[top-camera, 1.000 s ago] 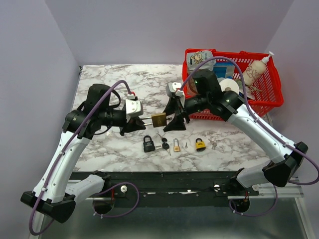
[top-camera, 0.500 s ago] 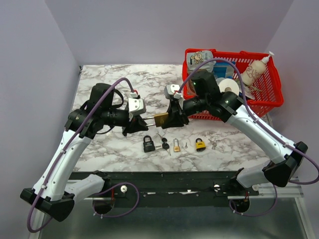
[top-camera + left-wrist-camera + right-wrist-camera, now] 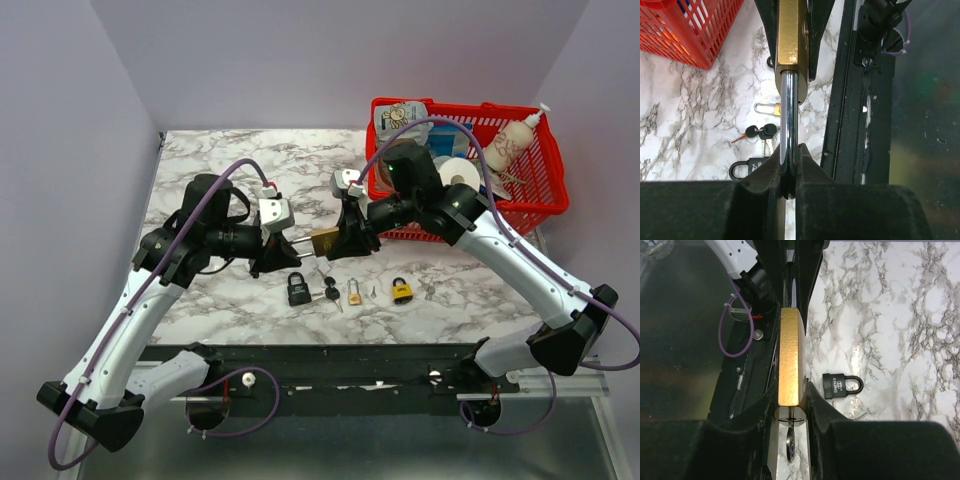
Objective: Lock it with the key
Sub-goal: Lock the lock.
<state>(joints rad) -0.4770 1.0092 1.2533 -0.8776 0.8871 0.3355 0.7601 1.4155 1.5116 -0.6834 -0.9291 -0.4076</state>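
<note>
The left gripper (image 3: 789, 167) is clamped on the steel shackle (image 3: 789, 115) of the brass padlock (image 3: 788, 35), its two black fingers pinching the bar from either side. The right gripper (image 3: 790, 402) is closed on the body of the same padlock, one finger pressed against each broad face. A key (image 3: 790, 446) sits in the keyhole at the end of the body nearest the right wrist camera, its head hanging between the fingers.

The padlock's body is a flat block of brushed gold colour with a rounded silver end, and its shackle is polished chrome. It is held off the table (image 3: 220, 160), roughly level, between the two grippers near the middle of the marbled top, shackle to the left and body to the right.

The left arm rises from its base, bends at an elbow out to the left and runs its forearm rightward. The right arm climbs to an elbow in front of the red basket (image 3: 545, 205) and points its wrist left, so the grippers face each other.

On the table below lie a black padlock (image 3: 299, 291), loose keys (image 3: 329, 292), a small brass padlock (image 3: 354, 292) and a yellow padlock (image 3: 402, 292) in a row.
</note>
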